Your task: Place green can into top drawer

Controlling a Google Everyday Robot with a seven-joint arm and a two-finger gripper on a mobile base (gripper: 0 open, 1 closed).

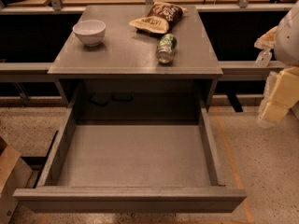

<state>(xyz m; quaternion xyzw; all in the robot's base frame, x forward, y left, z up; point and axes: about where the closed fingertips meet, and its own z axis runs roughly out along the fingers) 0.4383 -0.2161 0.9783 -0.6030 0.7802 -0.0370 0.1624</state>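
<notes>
The green can lies on its side on the grey table top, right of middle, silver end toward me. The top drawer is pulled fully open below the table's front edge, and its inside is bare. My gripper shows at the right edge of the camera view as pale yellowish parts, well to the right of the table and the can, well above the height of the table's front edge. It holds nothing that I can see.
A white bowl stands at the back left of the table top. A tan-and-brown chip bag lies at the back, just behind the can. A cardboard box sits on the floor at the left of the drawer.
</notes>
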